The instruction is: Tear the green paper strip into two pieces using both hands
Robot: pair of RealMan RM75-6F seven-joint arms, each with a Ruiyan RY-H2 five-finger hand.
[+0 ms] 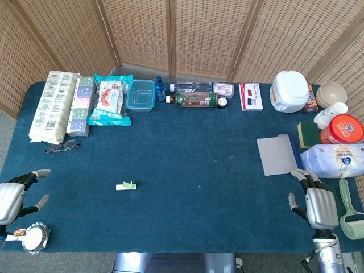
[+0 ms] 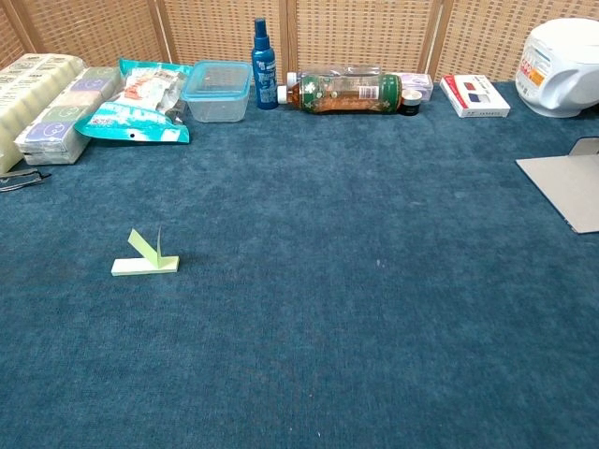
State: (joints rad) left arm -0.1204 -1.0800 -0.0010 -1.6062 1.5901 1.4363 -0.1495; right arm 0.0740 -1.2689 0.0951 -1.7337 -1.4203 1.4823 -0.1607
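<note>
Both the left hand (image 1: 12,196) at the tabletop's (image 1: 199,170) front-left edge and the right hand (image 1: 318,206) near its front-right corner hold nothing, fingers spread, well apart from the green paper strip (image 1: 125,186).

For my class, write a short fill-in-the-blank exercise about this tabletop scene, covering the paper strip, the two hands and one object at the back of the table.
1. The green paper strip lies closer to the robot's ____ hand.
2. Neither the left hand nor the right hand is ____ the strip.
3. The brown drink bottle at the back of the table lies on its ____.
4. One end of the strip is folded ____ off the blue table cloth.

Missing words: left; touching; side; up
</note>
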